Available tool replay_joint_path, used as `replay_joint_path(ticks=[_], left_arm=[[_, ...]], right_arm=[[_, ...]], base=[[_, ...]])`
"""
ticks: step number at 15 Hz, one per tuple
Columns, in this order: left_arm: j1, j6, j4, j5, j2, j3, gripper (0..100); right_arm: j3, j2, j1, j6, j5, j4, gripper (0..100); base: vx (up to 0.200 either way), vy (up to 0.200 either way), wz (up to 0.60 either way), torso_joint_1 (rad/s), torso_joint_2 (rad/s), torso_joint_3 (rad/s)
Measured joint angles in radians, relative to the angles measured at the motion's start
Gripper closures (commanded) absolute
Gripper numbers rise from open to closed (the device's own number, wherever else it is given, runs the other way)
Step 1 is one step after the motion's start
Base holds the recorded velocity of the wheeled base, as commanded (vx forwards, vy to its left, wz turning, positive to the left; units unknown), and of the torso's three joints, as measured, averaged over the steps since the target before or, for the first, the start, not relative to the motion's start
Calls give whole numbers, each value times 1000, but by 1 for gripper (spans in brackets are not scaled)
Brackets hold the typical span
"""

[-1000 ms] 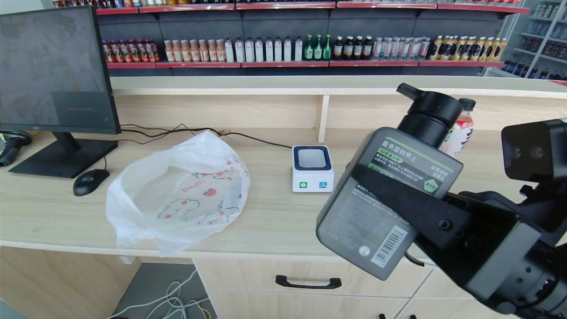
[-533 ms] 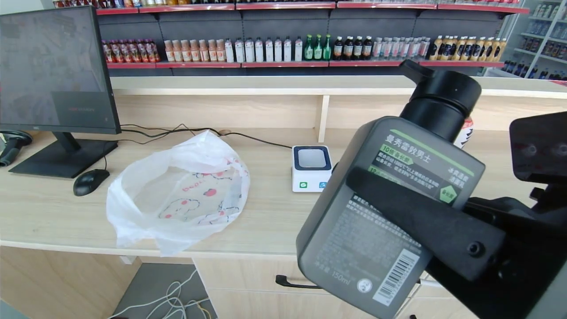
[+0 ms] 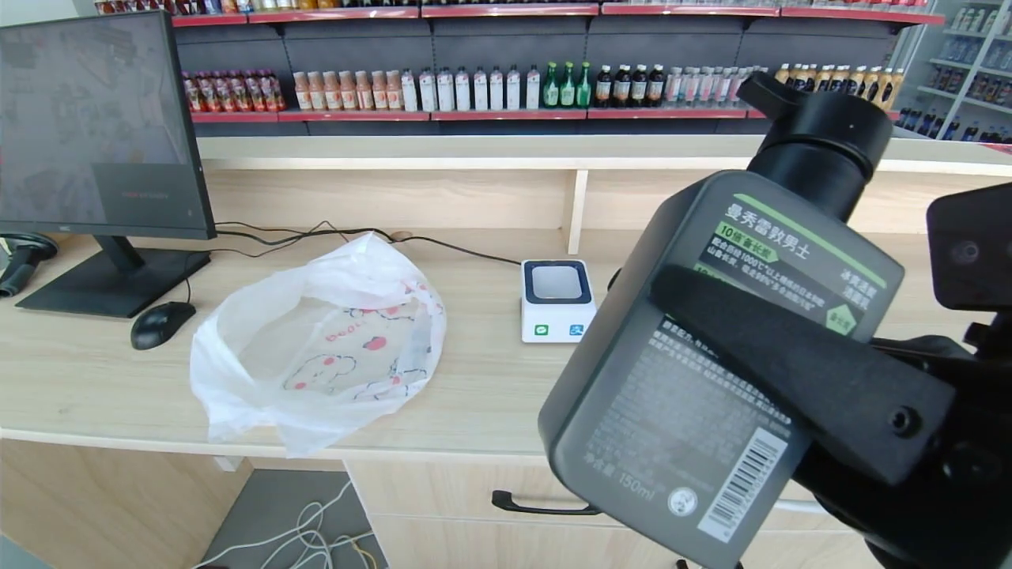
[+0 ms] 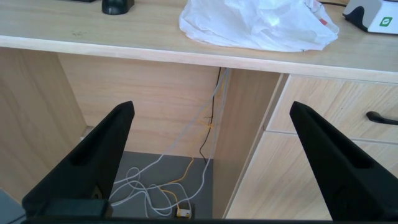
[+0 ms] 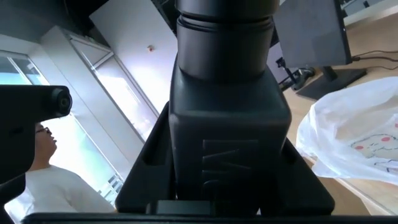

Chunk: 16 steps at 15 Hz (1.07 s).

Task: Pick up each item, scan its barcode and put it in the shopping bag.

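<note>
Rising and swinging closer to the head camera over the last second, the bottle (image 3: 656, 411) now looms larger in that view, its pump (image 3: 822, 134) reaching up across the shelf (image 3: 506, 114) behind, where a second ago it sat lower against the counter's back wall; a drink bottle that stood behind it then is now covered by it; the bag (image 3: 324, 348) and scanner (image 3: 556, 300) have not stirred. That suggests the pick is done and the bottle is on its way to the scan; yet the barcode (image 3: 743, 484) faces up toward the camera, near the bottle's lower corner, and not toward the scanner, which sits on the counter (image 3: 490, 395) lower down and to the left; so the bottle probably needs turning over and carrying that way before anything goes into the bag, which lies open just left of the scanner. The right gripper (image 5: 227, 174) is clamped on the bottle's body, one finger (image 3: 791, 371) flat across the labelled face and the other behind; the right wrist view shows the bottle squeezed between both. The left gripper (image 4: 211, 109) hangs spread wide and empty below the counter edge, in front of the cabinet, touching nothing.
</note>
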Motion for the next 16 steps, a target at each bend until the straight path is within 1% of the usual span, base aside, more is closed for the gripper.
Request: replay_joint_path(ticks=[10,16], left_arm=[[0,0,0,0,0,0,0],[0,0,0,0,0,0,0]], right_arm=[[4,-1,0,-13,0,0,100],[-8,34,-1,-184,-5,0,100]], base=[[0,0,0,0,0,0],[0,0,0,0,0,0]])
